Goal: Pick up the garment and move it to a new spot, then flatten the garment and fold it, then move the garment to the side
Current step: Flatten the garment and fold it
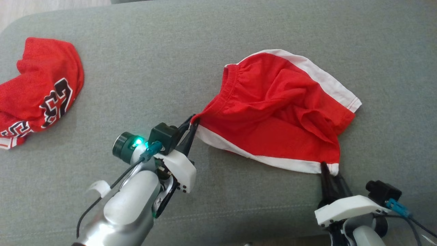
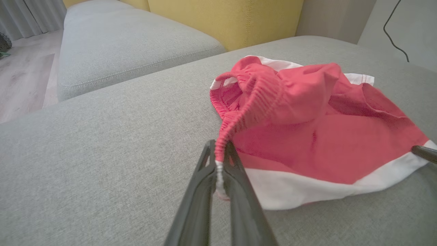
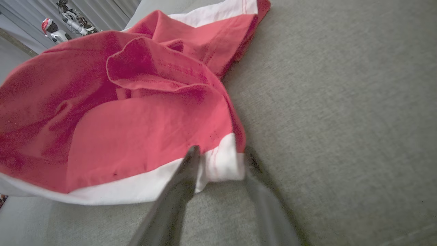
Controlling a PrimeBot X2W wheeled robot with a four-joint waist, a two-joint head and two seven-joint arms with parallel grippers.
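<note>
Shorts [image 1: 273, 112] lie crumpled right of centre on the grey cushion [image 1: 164, 51], with the waistband end toward my left arm and the white-trimmed hem corner toward my right. Red jersey [image 1: 41, 92] is well apart at far left, not in play.

Step in hand, my read: secure the second corner, then pull the near edge taut to flatten.

To do it well:
- seat the right jaws deep over the hem corner, catching both layers and not just the tip
- close fully before any pull
- draw the arms apart evenly, low over the cushion, so the cloth slides instead of bunching

Jaws:
- left gripper [image 1: 192, 123]: clamped tight on the waistband end, elastic pinched between the fingers
- right gripper [image 3: 222, 153]: partly apart, fingers straddling the white hem corner, cloth between them, no firm pinch that I can see
</note>
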